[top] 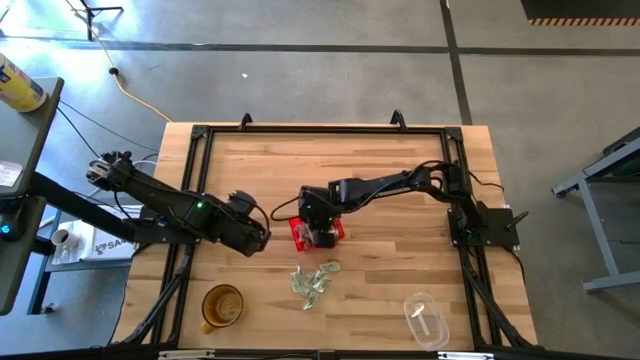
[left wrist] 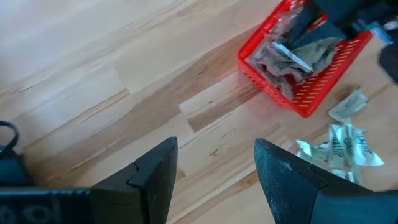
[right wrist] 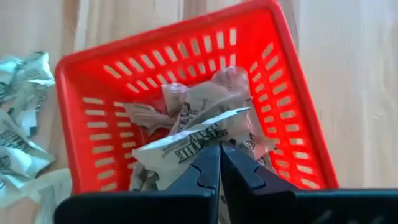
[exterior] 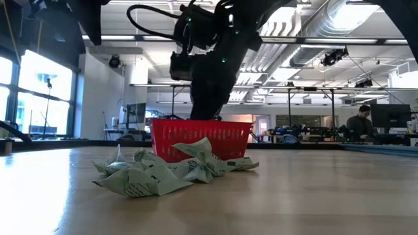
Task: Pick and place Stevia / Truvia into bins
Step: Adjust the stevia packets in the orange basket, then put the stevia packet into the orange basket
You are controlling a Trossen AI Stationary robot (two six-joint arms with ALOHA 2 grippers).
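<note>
Right gripper (right wrist: 219,158) hanging over the red basket (right wrist: 292,106), fingers pressed nearly together on the edge of one sweetener packet (right wrist: 186,144), pinched and dangling just above the packets already lying crumpled inside. Left gripper (left wrist: 214,168) parked well to the side over bare bench (left wrist: 93,68), fingers partly open, holding nothing.

Rest of the packets in a loose heap (top: 315,280) on the bench just in front of the basket, some touching or overlapping, a few folded or puffed up, as seen in the low view (exterior: 153,173).

Likely very light, thin paper with a little loose powder inside: soft, floppy, easy to crease, no real stiffness. Probably not fragile in the breaking sense, but prone to tearing if squeezed hard at a seam. Flat ones lying tight on the wood likely hard to get under; raised corners, folded ridges and edges standing off the bench look the better places to pinch. Narrow fingertip pinch on a single lifted edge advised, to avoid dragging up two stuck together. So light that a packet may cling to a finger on release or flutter off target; release best made low over the basket's middle.
</note>
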